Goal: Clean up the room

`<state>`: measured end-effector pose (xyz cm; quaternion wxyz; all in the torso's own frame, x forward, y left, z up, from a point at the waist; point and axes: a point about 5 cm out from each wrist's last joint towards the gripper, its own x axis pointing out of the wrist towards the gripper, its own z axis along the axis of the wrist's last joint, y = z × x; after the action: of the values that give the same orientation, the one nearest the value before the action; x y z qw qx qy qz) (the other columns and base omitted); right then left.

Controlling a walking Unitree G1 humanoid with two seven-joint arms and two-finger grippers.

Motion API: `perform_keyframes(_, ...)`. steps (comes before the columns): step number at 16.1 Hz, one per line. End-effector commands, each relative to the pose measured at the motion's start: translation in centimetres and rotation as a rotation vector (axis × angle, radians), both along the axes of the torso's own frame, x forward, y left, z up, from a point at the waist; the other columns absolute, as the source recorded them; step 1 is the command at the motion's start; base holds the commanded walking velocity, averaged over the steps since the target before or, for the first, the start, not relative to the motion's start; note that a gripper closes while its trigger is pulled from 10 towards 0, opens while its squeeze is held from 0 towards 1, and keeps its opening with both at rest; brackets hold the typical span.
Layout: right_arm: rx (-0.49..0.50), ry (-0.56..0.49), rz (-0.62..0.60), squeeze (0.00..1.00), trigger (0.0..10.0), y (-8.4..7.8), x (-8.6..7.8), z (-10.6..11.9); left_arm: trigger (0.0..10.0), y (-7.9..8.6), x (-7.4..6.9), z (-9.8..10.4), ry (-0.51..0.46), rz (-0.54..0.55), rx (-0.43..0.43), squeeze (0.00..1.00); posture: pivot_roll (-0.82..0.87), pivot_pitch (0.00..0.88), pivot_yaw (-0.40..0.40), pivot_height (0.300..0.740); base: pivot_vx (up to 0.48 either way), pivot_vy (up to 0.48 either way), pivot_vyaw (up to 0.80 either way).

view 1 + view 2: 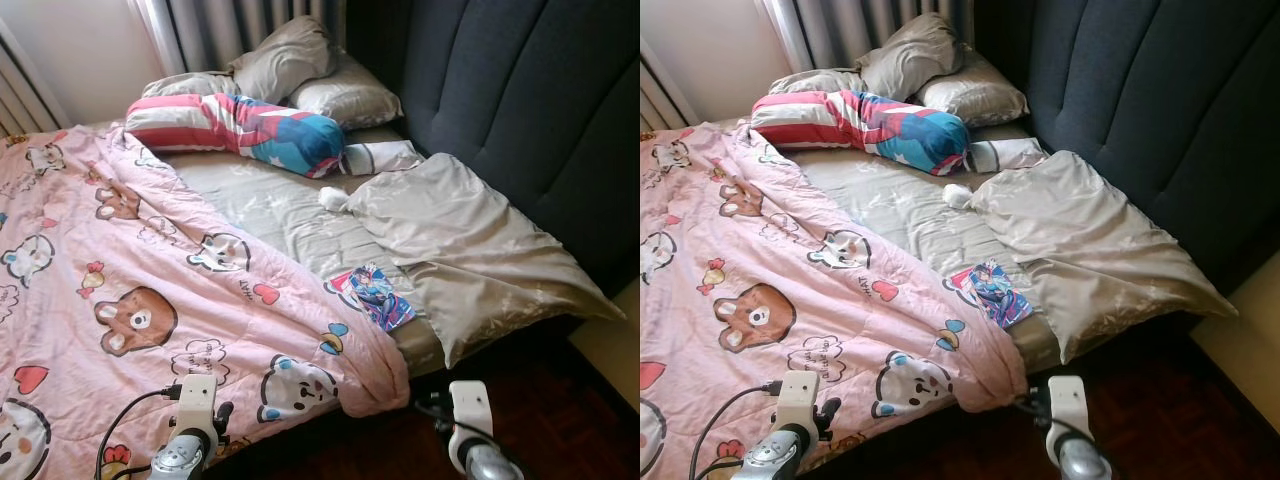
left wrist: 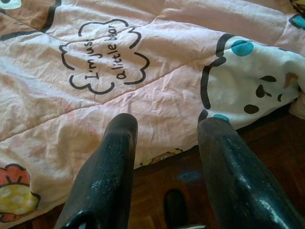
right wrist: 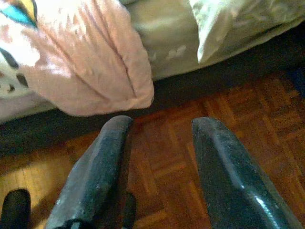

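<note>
- Pink quilt (image 1: 130, 300) is lying rumpled, hanging off the bed (image 1: 270, 205); pillows (image 1: 480, 245) and booklet (image 1: 382, 296) are lying scattered.
- We're holding left gripper (image 2: 164, 138) and right gripper (image 3: 157, 138) low, jaws spread, gripping nothing.

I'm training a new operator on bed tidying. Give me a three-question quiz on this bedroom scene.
1. True or false: the pink blanket covers the whole bed.
2. What lies beside the blanket's edge, next to the large beige pillow? A) colourful booklet B) shoe C) cup
3. Are the left claw and right claw open or shut?

Key: 1 false, grey sheet shows. 2 A, the booklet. 3 both open, empty.
</note>
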<state>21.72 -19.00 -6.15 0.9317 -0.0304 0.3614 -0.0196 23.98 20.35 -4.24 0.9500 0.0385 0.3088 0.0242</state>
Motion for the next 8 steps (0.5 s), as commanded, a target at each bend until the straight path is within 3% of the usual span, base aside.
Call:
perform_keyframes(1, 0.003, 0.035, -0.007, 0.00, 10.0, 0.1, -0.7, -0.5, 10.0, 0.0, -0.7, -0.6, 0.039, -0.002, 0.000, 0.00, 0.06, 0.090, 0.004, 0.740, 0.000, 0.000, 0.00)
perform_keyframes(8, -0.018, 0.115, -0.066, 0.00, 10.0, -0.9, -3.0, -1.7, 10.0, 0.3, -1.7, -1.3, 0.090, 0.007, 0.015, 0.00, 0.06, 0.080, 0.001, 0.740, 0.000, 0.000, 0.00)
